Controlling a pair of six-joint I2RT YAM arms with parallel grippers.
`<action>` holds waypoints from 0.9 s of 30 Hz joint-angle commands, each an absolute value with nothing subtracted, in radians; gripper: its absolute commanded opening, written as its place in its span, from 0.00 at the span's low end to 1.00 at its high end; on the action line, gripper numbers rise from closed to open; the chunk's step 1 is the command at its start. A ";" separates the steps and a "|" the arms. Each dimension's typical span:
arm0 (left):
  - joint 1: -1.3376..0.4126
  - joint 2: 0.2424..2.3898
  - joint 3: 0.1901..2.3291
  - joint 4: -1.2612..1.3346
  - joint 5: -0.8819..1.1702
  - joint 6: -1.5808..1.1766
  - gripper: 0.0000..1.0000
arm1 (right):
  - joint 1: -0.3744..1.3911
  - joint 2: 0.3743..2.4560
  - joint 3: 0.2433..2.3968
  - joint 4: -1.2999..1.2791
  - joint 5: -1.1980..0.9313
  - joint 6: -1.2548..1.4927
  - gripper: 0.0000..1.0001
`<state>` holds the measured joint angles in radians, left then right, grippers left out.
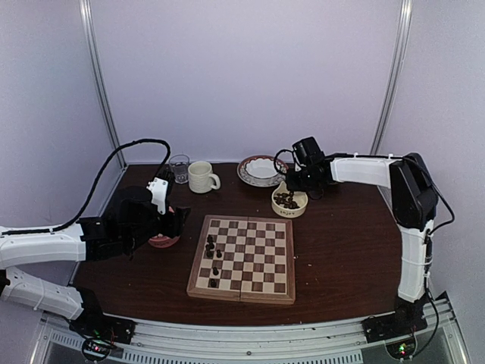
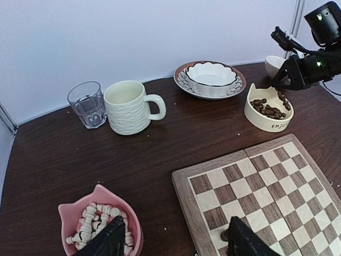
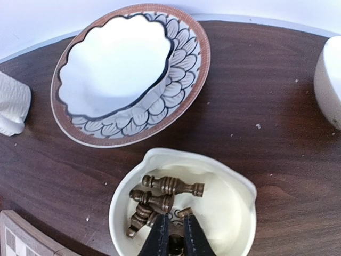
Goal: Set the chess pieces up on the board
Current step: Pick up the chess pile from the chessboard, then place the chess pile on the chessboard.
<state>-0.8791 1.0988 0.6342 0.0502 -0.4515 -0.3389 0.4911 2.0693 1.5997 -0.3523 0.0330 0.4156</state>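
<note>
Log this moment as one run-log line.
right pincer: shut on dark chess piece in cream bowl | left pincer: open, above pink bowl and board edge | board: few dark pieces placed

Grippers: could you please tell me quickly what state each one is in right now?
Left gripper: open, holding nothing.
Right gripper: shut on a dark chess piece inside the cream bowl.

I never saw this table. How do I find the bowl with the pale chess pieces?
Start at the board, the big chequered square mid-table. Beside its left edge sits a small pink bowl. The cream bowl by the far right corner holds dark pieces; this one alone is pink and holds pale pieces.
</note>
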 commanded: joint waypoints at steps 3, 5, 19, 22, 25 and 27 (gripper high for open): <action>-0.884 1.096 0.673 0.059 -0.410 -0.339 0.66 | 0.504 1.903 1.405 -0.144 -0.155 0.398 0.09; -0.884 1.099 0.675 0.058 -0.400 -0.343 0.66 | 0.536 1.861 1.347 -0.111 -0.173 0.404 0.10; -0.884 1.119 0.683 0.058 -0.393 -0.334 0.66 | 0.827 1.801 1.134 -0.082 -0.177 0.275 0.11; -0.884 1.127 0.691 0.053 -0.377 -0.335 0.66 | 0.858 1.835 1.171 -0.128 -0.158 0.230 0.12; -0.890 1.132 0.701 0.047 -0.353 -0.340 0.65 | 0.888 1.852 1.202 -0.174 -0.111 0.191 0.14; -0.895 1.138 0.704 0.048 -0.353 -0.341 0.65 | 0.902 1.864 1.215 -0.196 -0.097 0.178 0.16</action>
<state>-0.8810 1.1282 0.6659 0.0284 -0.3805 -0.3397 0.8738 1.8423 1.1652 -0.1410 -0.1585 0.2451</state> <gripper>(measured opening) 0.653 0.144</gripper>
